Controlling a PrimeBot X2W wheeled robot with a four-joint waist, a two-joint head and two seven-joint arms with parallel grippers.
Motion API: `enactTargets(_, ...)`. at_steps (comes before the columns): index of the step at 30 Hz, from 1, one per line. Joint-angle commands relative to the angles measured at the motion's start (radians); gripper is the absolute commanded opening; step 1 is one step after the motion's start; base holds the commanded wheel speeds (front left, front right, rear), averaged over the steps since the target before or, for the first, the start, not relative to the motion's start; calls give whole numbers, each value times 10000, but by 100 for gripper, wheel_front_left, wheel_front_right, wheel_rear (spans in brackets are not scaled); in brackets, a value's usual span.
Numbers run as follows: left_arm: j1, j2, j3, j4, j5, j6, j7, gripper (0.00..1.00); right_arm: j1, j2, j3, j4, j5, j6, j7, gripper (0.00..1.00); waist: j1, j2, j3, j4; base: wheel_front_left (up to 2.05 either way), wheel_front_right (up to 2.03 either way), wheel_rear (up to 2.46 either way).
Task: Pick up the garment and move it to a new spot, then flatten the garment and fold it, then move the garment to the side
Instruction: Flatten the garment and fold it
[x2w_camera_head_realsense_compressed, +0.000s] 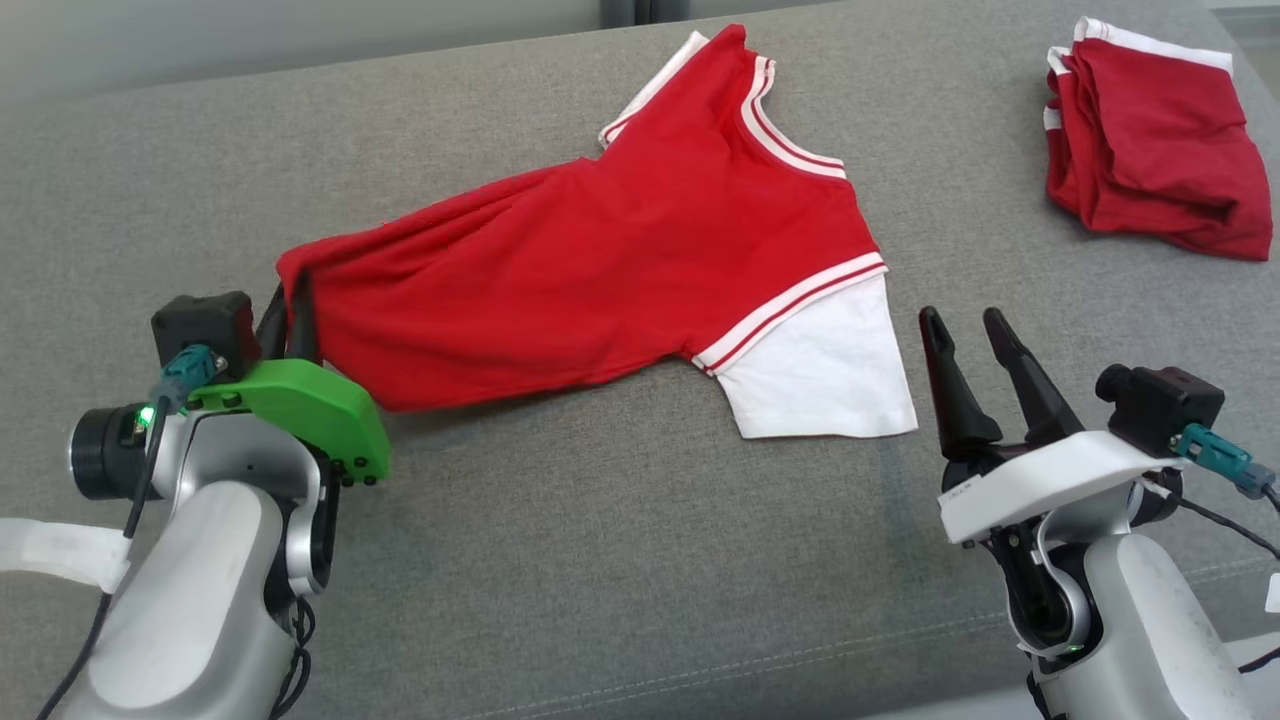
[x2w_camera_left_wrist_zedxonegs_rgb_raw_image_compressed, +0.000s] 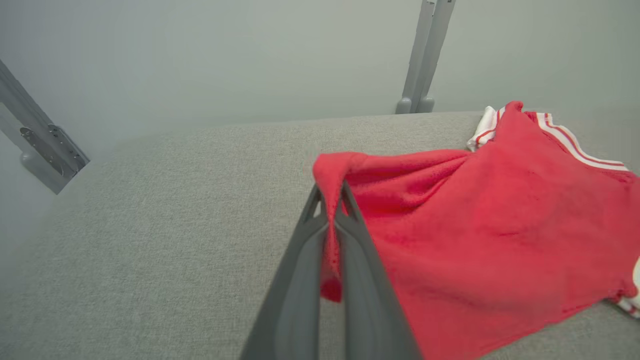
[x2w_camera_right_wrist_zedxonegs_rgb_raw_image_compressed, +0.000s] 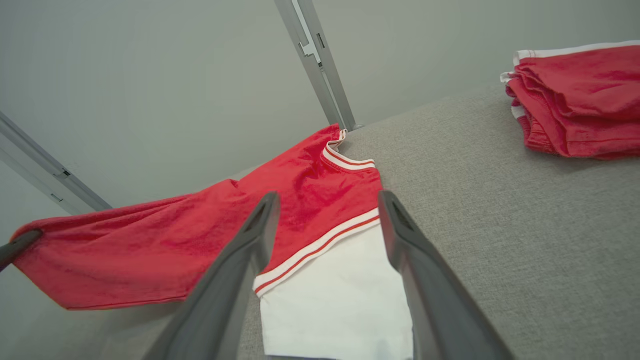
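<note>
The red shirt (x2w_camera_head_realsense_compressed: 600, 260) lies across the middle of the grey fabric surface (x2w_camera_head_realsense_compressed: 620, 560). The left end effector (x2w_camera_head_realsense_compressed: 290, 310) pinches its left corner, raised a little. The right end effector (x2w_camera_head_realsense_compressed: 965, 325) has its fingers spread and holds nothing. It sits just right of the white sleeve (x2w_camera_head_realsense_compressed: 820, 370), not touching it. A folded red garment (x2w_camera_head_realsense_compressed: 1150, 140) lies far right.

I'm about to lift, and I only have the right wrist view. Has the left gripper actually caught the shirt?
Observer: Yes. The left wrist view shows the left gripper shut on a red edge of the shirt.
Operator: Is my right gripper over the sleeve?
Observer: No. In the head view the right gripper is open and sits just to the right of the white sleeve, not touching it.
</note>
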Motion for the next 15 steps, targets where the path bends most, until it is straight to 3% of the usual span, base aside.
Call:
enactTargets(1, 271, 193, -70, -404, 124, 170, 259, 0, 4, -11, 56, -19, 22, 0, 15, 100, 1, 0, 77, -118, 0, 0, 0)
enactTargets(6, 408, 201, -350, -1179, 165, 338, 886, 0, -191, -3, 188, 70, 112, 0, -57, 100, 1, 0, 252, -452, 0, 0, 0)
enactTargets(15, -813, -951, -1433, 223, 279, -512, 914, 0, -407, 45, 445, 310, 240, 0, -195, 100, 1, 0, 507, -1173, 0, 0, 0)
